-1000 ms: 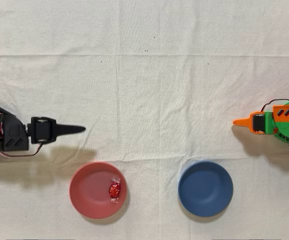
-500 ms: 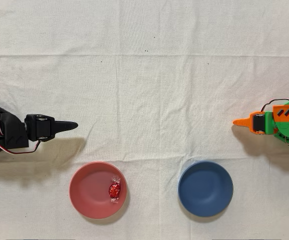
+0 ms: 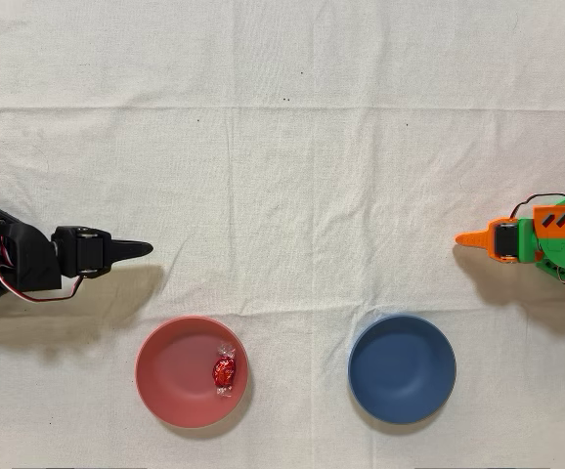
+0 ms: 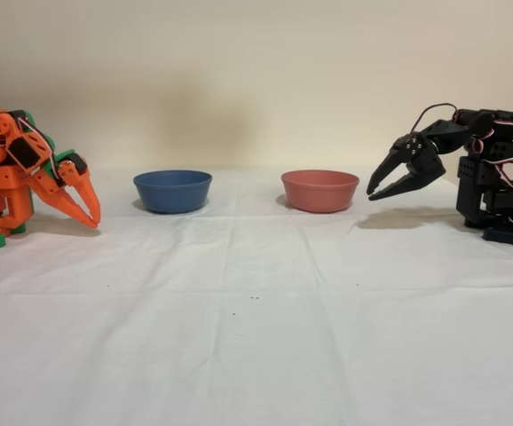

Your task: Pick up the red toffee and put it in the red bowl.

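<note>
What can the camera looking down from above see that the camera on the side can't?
The overhead view looks into the red bowl, so it shows the red toffee lying inside, near the right wall. The fixed view hides that behind the bowl's wall, but it shows the black gripper off the cloth, its fingers apart and empty. Both views show the red bowl, the blue bowl and the idle orange arm.
</note>
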`<state>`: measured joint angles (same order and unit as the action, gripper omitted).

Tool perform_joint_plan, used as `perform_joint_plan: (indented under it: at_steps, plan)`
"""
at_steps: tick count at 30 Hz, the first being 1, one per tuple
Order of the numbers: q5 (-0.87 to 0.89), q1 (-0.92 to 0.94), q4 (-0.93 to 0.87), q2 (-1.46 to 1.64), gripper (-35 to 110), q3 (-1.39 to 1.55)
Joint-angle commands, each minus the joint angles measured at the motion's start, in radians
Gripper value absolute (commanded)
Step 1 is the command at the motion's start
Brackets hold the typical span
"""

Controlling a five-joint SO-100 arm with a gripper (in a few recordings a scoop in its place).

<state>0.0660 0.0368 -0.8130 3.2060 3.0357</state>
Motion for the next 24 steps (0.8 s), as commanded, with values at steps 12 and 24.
perform_joint_plan:
  at_steps: [12,24]
  plan:
    - [-0.008,0.003,-0.074,0.009,1,0.028]
    - [-0.014,0.003,-0.074,0.011,1,0.028]
